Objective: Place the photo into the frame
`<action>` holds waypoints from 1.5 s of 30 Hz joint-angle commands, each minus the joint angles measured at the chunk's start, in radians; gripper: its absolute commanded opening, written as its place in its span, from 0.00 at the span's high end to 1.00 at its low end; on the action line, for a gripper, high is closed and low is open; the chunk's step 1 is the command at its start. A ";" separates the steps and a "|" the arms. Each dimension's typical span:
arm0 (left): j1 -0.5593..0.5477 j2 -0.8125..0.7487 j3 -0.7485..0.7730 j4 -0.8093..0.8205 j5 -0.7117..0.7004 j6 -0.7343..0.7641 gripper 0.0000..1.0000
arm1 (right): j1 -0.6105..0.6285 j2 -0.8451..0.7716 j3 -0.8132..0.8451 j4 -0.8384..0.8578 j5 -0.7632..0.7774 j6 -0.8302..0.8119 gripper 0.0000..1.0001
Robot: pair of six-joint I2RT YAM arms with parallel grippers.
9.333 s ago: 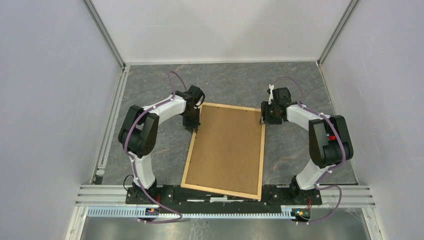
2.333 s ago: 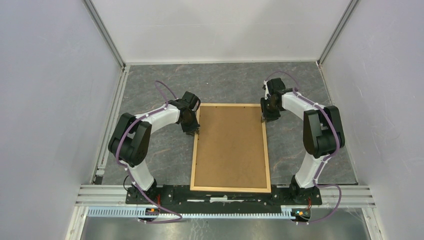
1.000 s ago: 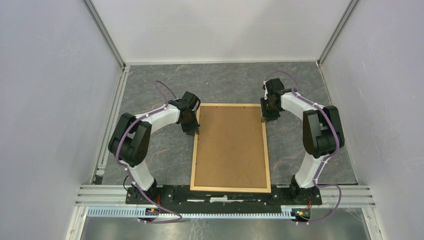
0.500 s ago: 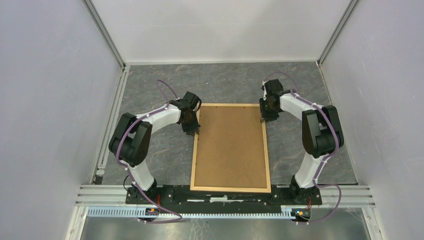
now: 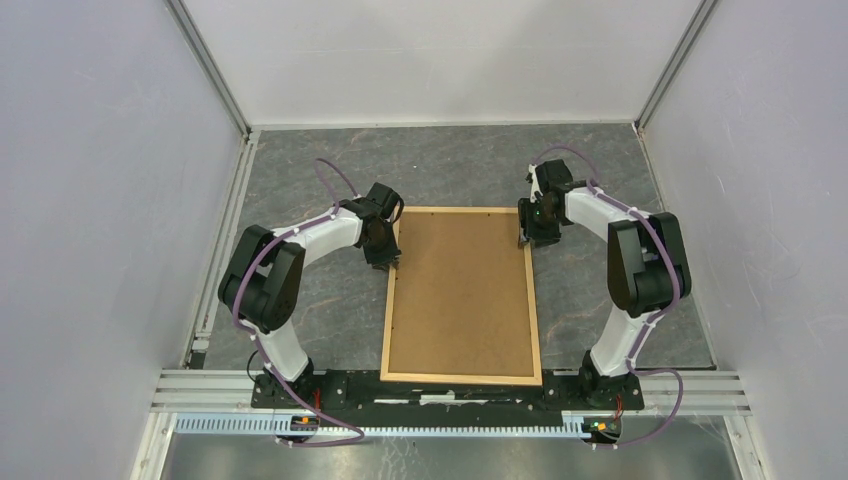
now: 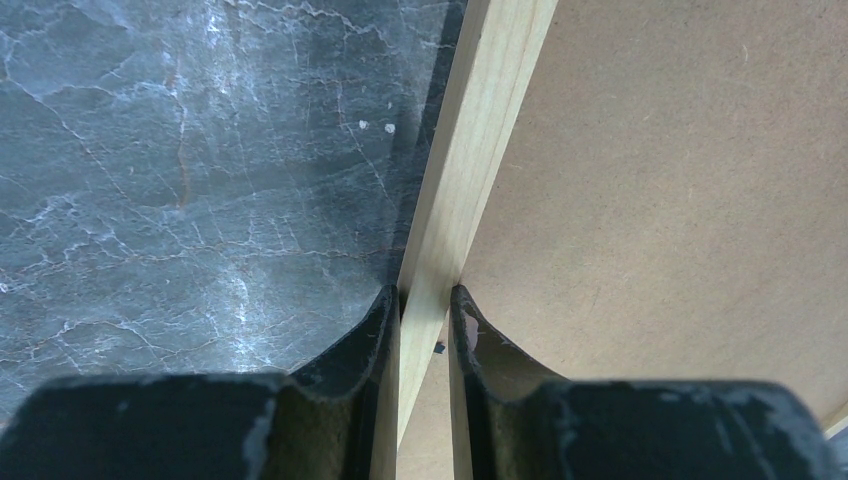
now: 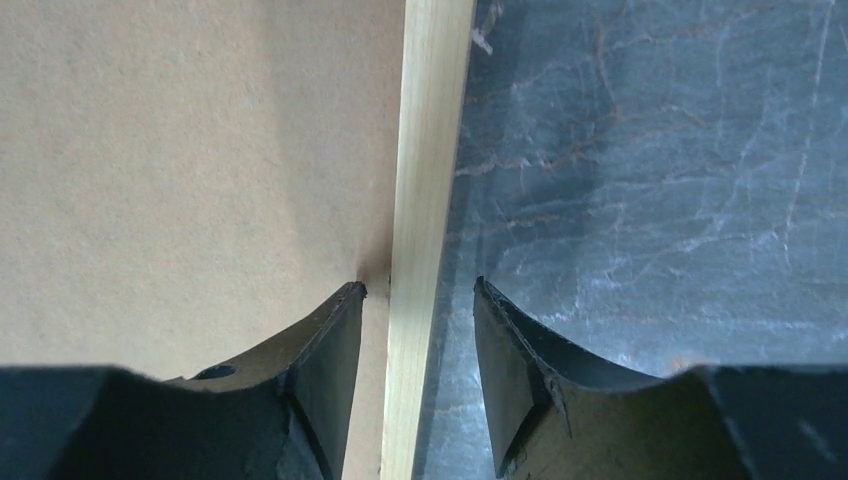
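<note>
Light-wood frame lies flat, back side up, in the middle of the table, long sides running from the near edge toward the far wall. One plain brown backing board fills it inside the strips. No print side visible in any view.

Surface: dark grey marbled table, matte. Pale plain walls close it in on three sides. Metal rail runs along the near edge where the arm bases sit.

Counts: one frame, one backing board, two arms, two grippers, two fingers per gripper.

Left gripper is at the frame's left strip, toward the far end. In the left wrist view the strip runs up between the two black fingers, and both pads press against its sides with no gap showing, so it is clamped on the frame. One finger is over the table, the other over the board.

Right gripper is at the right strip near the far corner. In the right wrist view its fingers straddle the strip, spread partway, with a clear gap on each side and neither pad touching the wood. One finger is over the board, the other over the table.
</note>
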 commanded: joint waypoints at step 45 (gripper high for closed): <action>-0.023 0.052 -0.017 -0.045 0.007 0.012 0.98 | 0.009 0.011 0.047 -0.046 0.078 -0.050 0.56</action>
